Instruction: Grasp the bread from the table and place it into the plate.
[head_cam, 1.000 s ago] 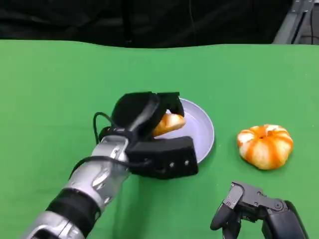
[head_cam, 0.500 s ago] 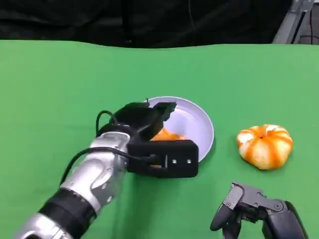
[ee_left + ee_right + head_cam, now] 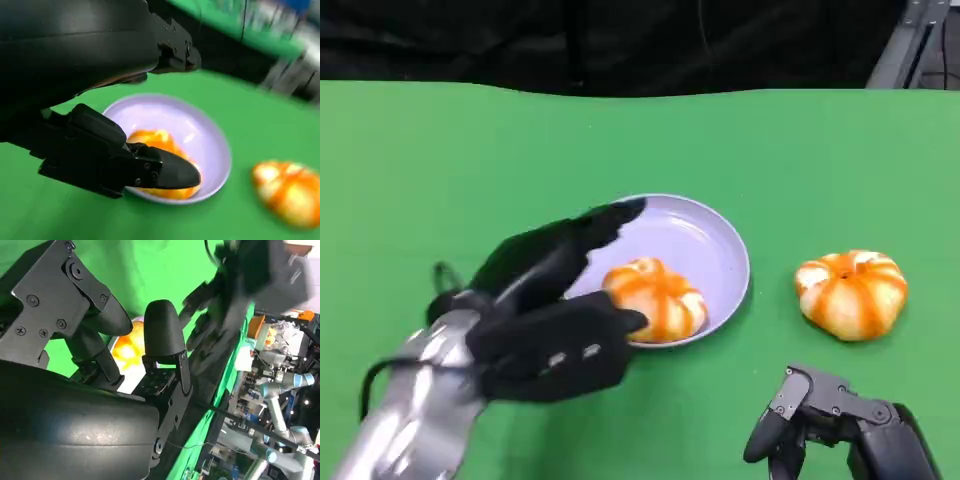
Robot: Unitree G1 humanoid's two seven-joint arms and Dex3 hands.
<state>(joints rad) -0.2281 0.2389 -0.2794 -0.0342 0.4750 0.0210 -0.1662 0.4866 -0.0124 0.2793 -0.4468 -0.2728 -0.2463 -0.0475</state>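
Observation:
A round orange-and-white striped bread (image 3: 655,300) lies in the pale lilac plate (image 3: 715,235), on the plate's near left part. My left hand (image 3: 555,310) hovers just left of it, blurred, fingers spread and holding nothing. The left wrist view shows that bread (image 3: 152,141) in the plate (image 3: 205,140) beyond the black fingers (image 3: 165,172). My right hand (image 3: 830,425) hangs low at the near right, fingers apart, nothing in it. Between the right hand's fingers (image 3: 162,335), the right wrist view shows a bit of orange bread (image 3: 125,347).
A second striped bread (image 3: 852,292) sits on the green table (image 3: 440,170) right of the plate; it appears blurred in the left wrist view (image 3: 290,192). A dark backdrop runs behind the table's far edge. Lab equipment and another robot arm (image 3: 280,405) stand off to the side.
My left hand let go of the bread into the plate and drew back toward the near left, fingers opening. The right hand has stayed put.

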